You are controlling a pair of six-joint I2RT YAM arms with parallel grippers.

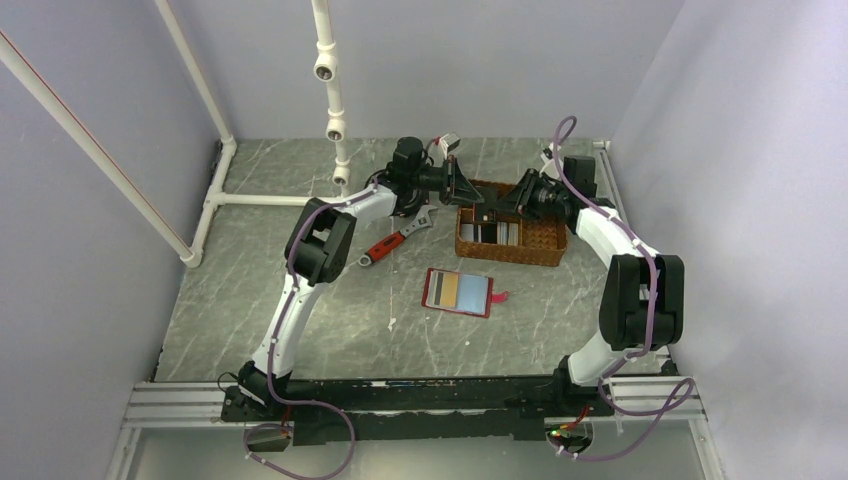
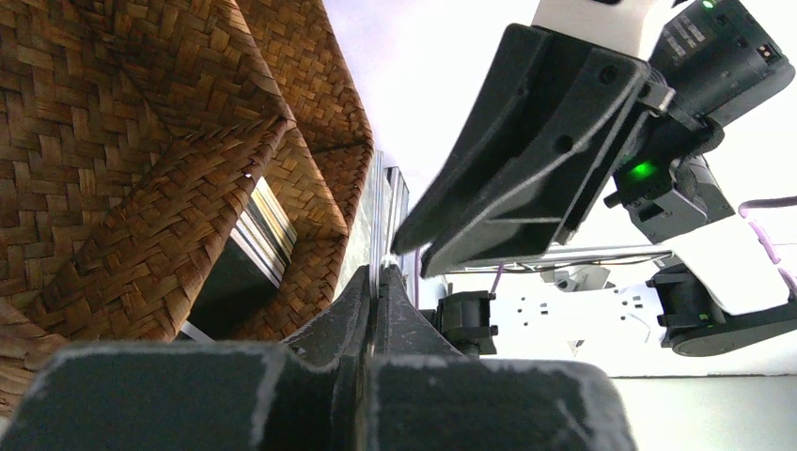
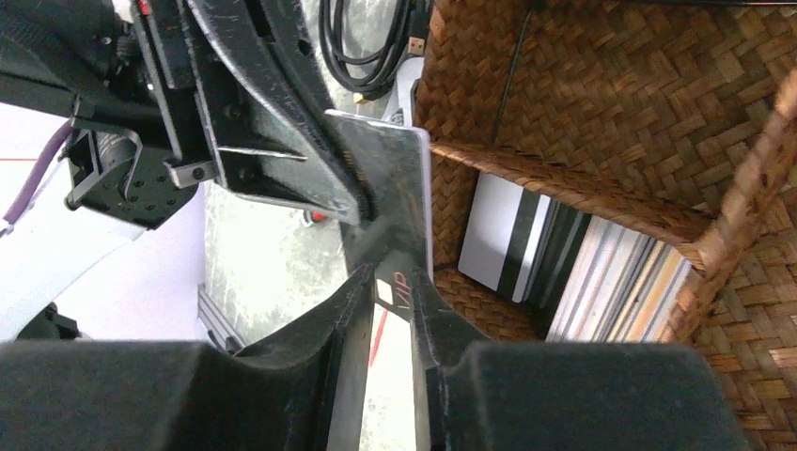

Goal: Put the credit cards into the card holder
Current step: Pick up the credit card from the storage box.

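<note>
The open card holder (image 1: 458,292) is lying flat on the worktop (image 1: 300,320), nearest the bases. Beyond it both arms are reaching far and inward, meeting over the wicker basket's (image 1: 545,255) left rim. There the left pincer (image 3: 362,202) is clamping one grey credit card (image 3: 404,160), with the right pincer part open around it, well apart from the holder. More credit cards (image 3: 498,235) are standing in a basket compartment behind.

Open card holder (image 1: 458,292) near wicker basket (image 1: 510,253)

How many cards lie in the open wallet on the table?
3, side by side in the card holder: a grey card nearest the wrench, a tan card in the middle, and a pale blue-grey card nearer the snap tab. Others may be hidden in slots.
</note>
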